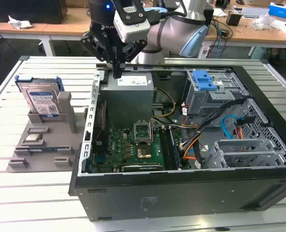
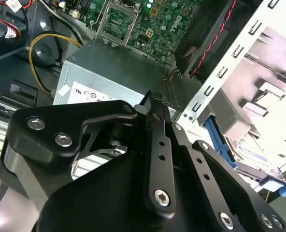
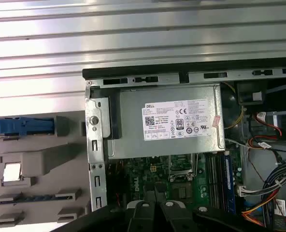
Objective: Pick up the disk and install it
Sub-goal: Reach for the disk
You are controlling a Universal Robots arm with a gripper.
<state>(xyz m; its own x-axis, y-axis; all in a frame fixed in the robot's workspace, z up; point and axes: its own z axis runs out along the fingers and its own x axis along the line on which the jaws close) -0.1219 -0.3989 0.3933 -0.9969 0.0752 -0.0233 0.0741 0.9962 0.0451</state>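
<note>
The arm (image 1: 172,29) comes in from the top of the frame in the exterior view and bends down at the wrist, so the claw (image 1: 118,73) points straight down. The claw hangs over the rear edge of the open computer case (image 1: 181,186), just above the grey power supply (image 1: 128,92). Its fingers are drawn together and hold nothing.

The disk (image 1: 40,99) is well apart from the claw, at the exterior view's left. It stands on edge in a grey holder (image 1: 68,113) on the slatted bench (image 1: 32,193). Its labelled face is turned toward the camera, and the blue bracket frames its top and sides. Its lower part is sunk in the holder, and its long axis seems to run upright.
</note>
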